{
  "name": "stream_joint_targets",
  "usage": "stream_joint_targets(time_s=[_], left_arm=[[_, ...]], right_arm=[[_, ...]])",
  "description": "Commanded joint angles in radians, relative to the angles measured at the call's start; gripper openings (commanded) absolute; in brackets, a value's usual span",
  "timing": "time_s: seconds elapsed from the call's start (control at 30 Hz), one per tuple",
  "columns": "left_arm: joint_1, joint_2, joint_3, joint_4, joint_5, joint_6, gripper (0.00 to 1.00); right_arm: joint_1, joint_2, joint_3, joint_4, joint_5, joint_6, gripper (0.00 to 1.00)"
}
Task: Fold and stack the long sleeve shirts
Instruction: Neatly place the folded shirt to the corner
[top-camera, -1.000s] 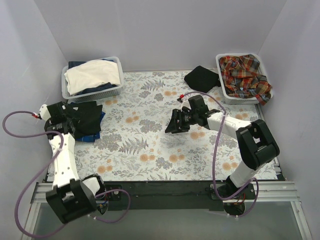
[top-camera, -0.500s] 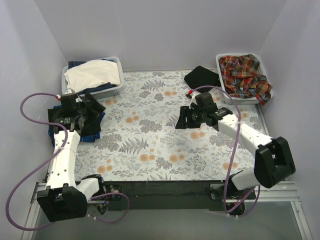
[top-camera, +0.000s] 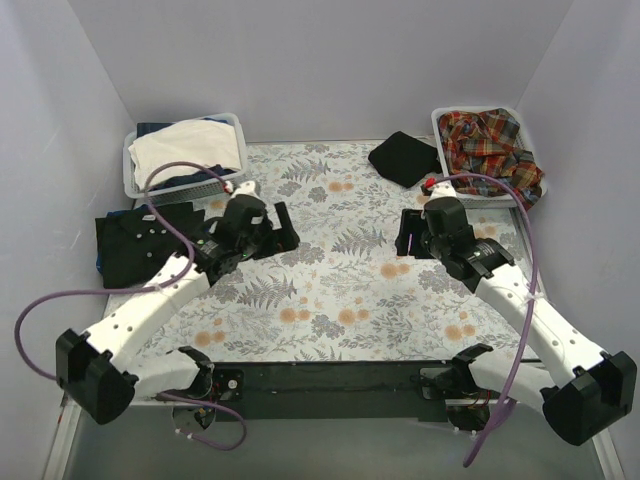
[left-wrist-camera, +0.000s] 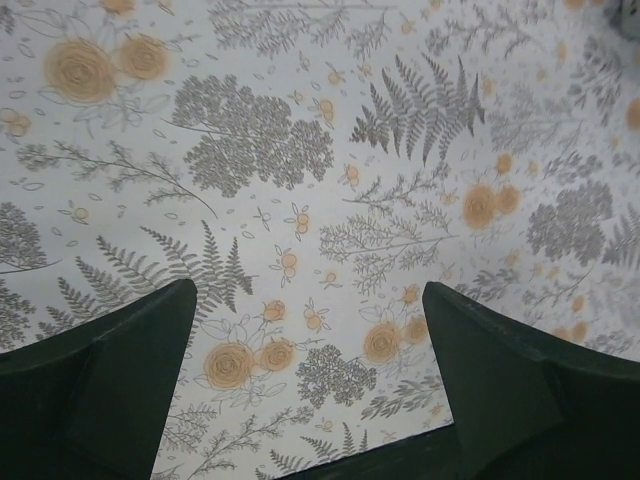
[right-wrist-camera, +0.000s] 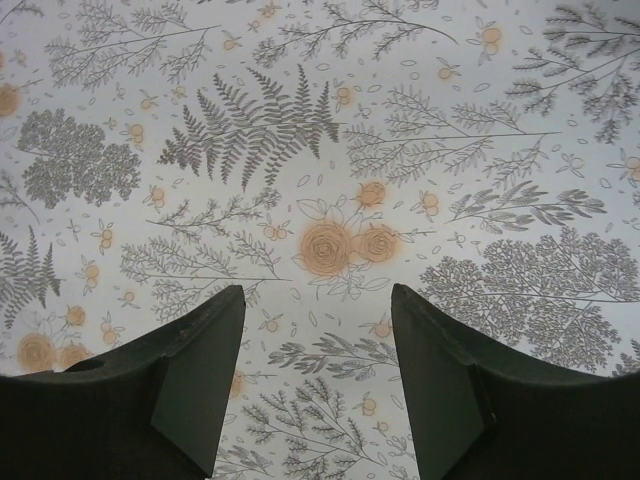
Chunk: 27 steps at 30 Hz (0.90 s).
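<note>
Left gripper (left-wrist-camera: 310, 300) hangs over the bare floral tablecloth (top-camera: 330, 290), jaws spread wide, nothing between. Right gripper (right-wrist-camera: 318, 300) likewise parted and empty. Folded black shirt (top-camera: 135, 245) lies at the table's left edge. Second black shirt (top-camera: 403, 157) lies flat beside the right basket (top-camera: 443, 150), which holds red-orange plaid shirts (top-camera: 490, 140).

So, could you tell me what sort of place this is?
Probably a robot test booth: plain white walls box in a floral-covered table, with laundry baskets at the far corners, plaid shirts in one.
</note>
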Motion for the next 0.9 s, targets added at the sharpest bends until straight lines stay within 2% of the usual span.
stream_joint_targets(time_s=[0.0, 0.1, 0.3, 0.87], left_arm=[[-0.144, 0.092, 0.068, 0.018, -0.191, 0.01, 0.98], [-0.184, 0.148, 0.088, 0.031, -0.24, 0.036, 0.98], [-0.211, 0.163, 0.082, 0.083, -0.266, 0.087, 0.98], [-0.218, 0.158, 0.037, 0.126, -0.28, 0.157, 0.98]], right_arm=[[-0.005, -0.079, -0.033, -0.012, 0.132, -0.02, 0.7], [-0.006, -0.113, -0.056, -0.011, 0.143, -0.023, 0.7], [-0.009, -0.147, -0.087, -0.012, 0.144, 0.006, 0.7], [-0.015, -0.133, -0.087, 0.003, 0.163, 0.017, 0.7]])
